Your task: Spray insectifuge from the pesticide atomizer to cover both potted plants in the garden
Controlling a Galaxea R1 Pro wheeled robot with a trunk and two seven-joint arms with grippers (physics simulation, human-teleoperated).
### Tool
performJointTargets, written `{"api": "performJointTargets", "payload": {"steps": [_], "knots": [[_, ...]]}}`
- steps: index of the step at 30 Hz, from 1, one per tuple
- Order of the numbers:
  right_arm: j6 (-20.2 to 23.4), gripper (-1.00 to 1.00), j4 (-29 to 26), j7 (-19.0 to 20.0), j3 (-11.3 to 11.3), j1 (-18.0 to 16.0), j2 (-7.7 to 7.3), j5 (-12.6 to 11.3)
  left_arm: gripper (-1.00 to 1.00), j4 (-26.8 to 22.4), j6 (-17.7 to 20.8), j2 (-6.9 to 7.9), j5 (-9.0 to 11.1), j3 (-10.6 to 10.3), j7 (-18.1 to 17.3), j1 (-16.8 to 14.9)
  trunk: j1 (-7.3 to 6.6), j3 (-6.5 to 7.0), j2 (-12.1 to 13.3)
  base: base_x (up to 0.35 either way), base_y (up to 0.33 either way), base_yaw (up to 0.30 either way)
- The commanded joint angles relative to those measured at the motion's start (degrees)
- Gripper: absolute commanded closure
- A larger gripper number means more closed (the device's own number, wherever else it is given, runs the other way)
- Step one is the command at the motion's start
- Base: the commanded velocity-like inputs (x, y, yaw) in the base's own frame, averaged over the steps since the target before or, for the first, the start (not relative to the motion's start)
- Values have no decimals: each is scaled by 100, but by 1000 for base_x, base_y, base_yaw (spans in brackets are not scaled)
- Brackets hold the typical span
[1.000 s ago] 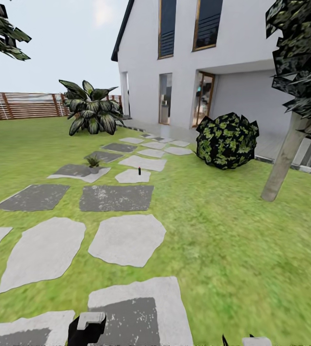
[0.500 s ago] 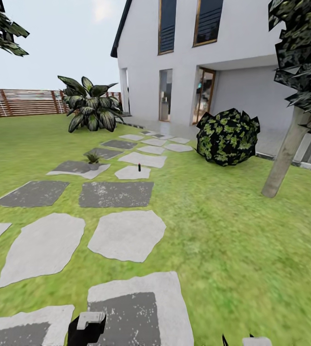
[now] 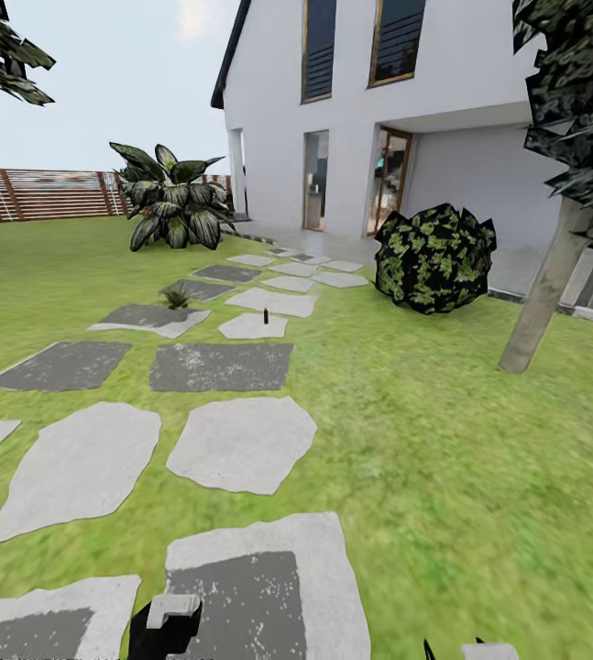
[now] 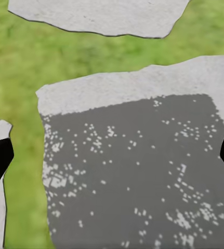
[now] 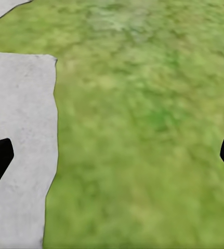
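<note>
Both tools, the left tool (image 4: 112, 155) and right tool (image 5: 112, 155), are hanging wide open and empty; the atomizer (image 3: 266, 317) and one potted plant (image 3: 176, 297) are waiting far ahead, nothing sprayed yet.

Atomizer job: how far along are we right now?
Nothing looks done yet. Both tools, left and right, are open and hold nothing, over a stepping stone and lawn. A small dark upright object, possibly the atomizer, stands on a stone far ahead, with one potted plant near it. Left: drive up, grasp it, spray both plants.
</note>
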Motion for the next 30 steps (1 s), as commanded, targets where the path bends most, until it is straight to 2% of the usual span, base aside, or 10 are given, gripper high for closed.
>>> {"api": "performJointTargets", "payload": {"steps": [1,19,30], "knots": [[-17,-100,3,-2,-1,-3,0,3,-100,3,-18,3,-3,-5,1,-3,22,-23,-44,0,0,0],[-19,-100,3,-2,-1,-4,0,-1,-100,-18,-18,7,-13,-5,6,-3,417,-428,-765,0,0,0],[-22,-100,3,-2,-7,-3,0,-1,-100,-65,-49,-1,-26,11,1,2,417,-506,-765,1,0,0]]}}
